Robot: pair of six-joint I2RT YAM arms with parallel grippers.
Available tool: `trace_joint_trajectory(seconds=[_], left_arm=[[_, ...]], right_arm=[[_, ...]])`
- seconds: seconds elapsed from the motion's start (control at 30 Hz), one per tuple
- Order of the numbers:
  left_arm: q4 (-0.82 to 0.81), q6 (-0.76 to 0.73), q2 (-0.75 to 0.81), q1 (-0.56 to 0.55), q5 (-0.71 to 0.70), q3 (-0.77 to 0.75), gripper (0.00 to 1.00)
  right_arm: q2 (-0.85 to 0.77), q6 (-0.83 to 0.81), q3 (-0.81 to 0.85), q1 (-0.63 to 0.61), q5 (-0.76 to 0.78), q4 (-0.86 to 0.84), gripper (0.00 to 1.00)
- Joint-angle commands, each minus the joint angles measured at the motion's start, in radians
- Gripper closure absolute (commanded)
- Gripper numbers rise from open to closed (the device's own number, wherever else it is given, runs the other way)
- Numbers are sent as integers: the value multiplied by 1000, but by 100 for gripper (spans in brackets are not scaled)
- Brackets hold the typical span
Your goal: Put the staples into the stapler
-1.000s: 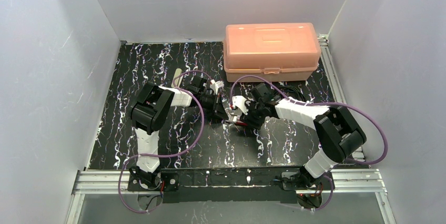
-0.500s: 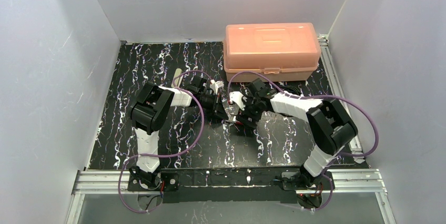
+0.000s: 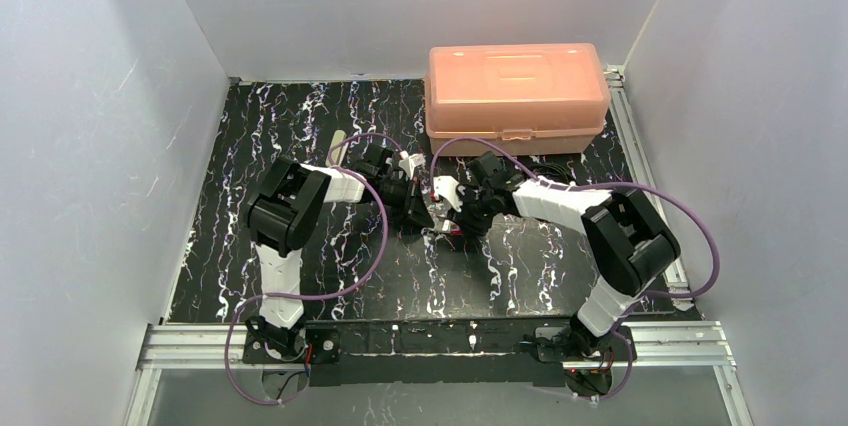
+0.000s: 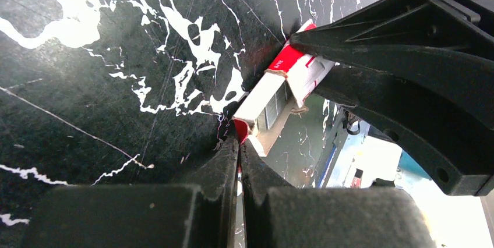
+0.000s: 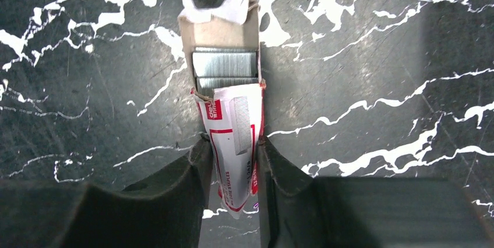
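- Right wrist view: my right claw (image 5: 231, 143) is clamped on the red box (image 5: 230, 117), one finger pressed to each long side of the sleeve.
- Just past my fingertips the pale tray (image 5: 218, 29) is slid partway out of the sleeve's far end.
- Inside the exposed part of the tray lie the staples (image 5: 224, 63), silvery strips packed side by side, partly tucked under the sleeve.
- At the tray's far end my left claw (image 4: 239, 146) is pinched nearly closed on the tray's end flap. The left wrist view shows only a thin gap between its fingers.
- Box and tray sit low over the black, white-veined worktop (image 5: 361, 56). I cannot tell whether they touch it.
- From above, both claws meet mid-worktop, and an orange case (image 3: 515, 86) stands closed at the far edge.
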State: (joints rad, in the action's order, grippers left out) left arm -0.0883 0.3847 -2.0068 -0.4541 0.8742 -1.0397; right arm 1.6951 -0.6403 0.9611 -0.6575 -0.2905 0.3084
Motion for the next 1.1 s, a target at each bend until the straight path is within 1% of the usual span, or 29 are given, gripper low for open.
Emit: trace_joint_trajectory(seconds=[0.0, 0.1, 0.3, 0.47, 0.53, 0.6, 0.63, 0.7, 0.77, 0.83, 0.93, 1.0, 1.07], left_arm=[[48, -42, 35, 11, -79, 25, 100], [51, -43, 35, 11, -84, 24, 100], [61, -49, 37, 10, -87, 24, 100], [66, -62, 49, 10, -93, 31, 100], [70, -63, 48, 11, -93, 28, 100], [73, -65, 48, 11, -92, 26, 100], [75, -67, 50, 11, -92, 27, 100], [76, -71, 52, 11, -93, 26, 100], [77, -73, 52, 11, -90, 24, 99], [82, -79, 50, 11, -85, 15, 87], [130, -101, 57, 11, -81, -1, 67], [155, -124, 75, 14, -84, -12, 55], [184, -161, 102, 23, -93, -24, 48]], right_arm=[[-8, -41, -83, 11, 61, 147, 66], [-22, -54, -99, 19, 74, 154, 68], [-34, -56, -109, 23, 89, 151, 68], [-44, -58, -122, 35, 94, 147, 63], [-47, -55, -124, 36, 92, 147, 58], [-49, -54, -122, 36, 92, 147, 56], [-50, -54, -123, 35, 95, 147, 54], [-54, -53, -124, 36, 96, 145, 41], [-59, -48, -121, 36, 89, 143, 31], [-61, -39, -110, 36, 83, 143, 24], [-69, -21, -90, 36, 74, 144, 16], [-85, -10, -75, 35, 69, 147, 13], [-107, -1, -59, 36, 68, 152, 13]])
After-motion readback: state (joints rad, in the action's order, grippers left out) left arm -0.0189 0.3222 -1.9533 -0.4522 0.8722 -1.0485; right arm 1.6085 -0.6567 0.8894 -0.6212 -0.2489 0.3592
